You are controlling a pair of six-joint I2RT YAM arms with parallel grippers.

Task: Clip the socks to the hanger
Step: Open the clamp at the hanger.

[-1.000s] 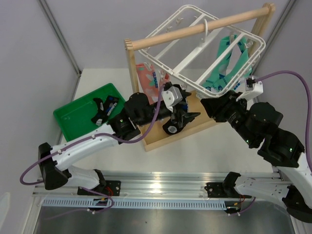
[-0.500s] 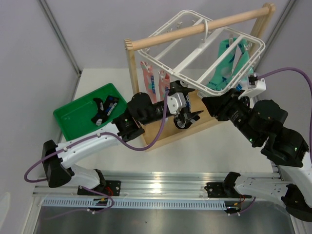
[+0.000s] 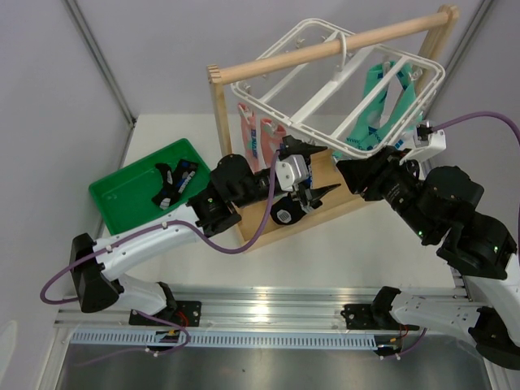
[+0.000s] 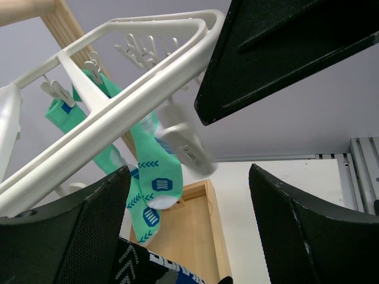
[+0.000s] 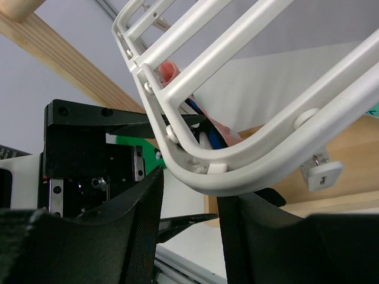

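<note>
The white hanger [image 3: 357, 77] hangs tilted from the rod. Two salmon-pink socks [image 3: 248, 134] hang clipped at its left edge. A black sock [image 3: 171, 185] lies in the tray. My left gripper [image 3: 313, 175] is under the hanger's near edge with its jaws wide apart [image 4: 189, 171], below a blurred empty clip [image 4: 186, 145]. Another black sock with white marks [image 4: 148, 266] lies at the base of the jaws by the left finger; whether it is gripped is unclear. My right gripper [image 3: 348, 169] is partly open at the hanger's rim [image 5: 237, 168].
Teal-green socks [image 3: 378, 106] hang at the hanger's right side and show in the left wrist view [image 4: 154, 177]. The wooden rack's rod [image 3: 268, 65] and base board [image 3: 325, 207] stand mid-table. A green tray [image 3: 122, 195] sits at the left.
The hanger has swung and tilted as my right gripper rose slightly. My left gripper moved up and right under the frame, then back a little. The pink socks now hang straighter.
</note>
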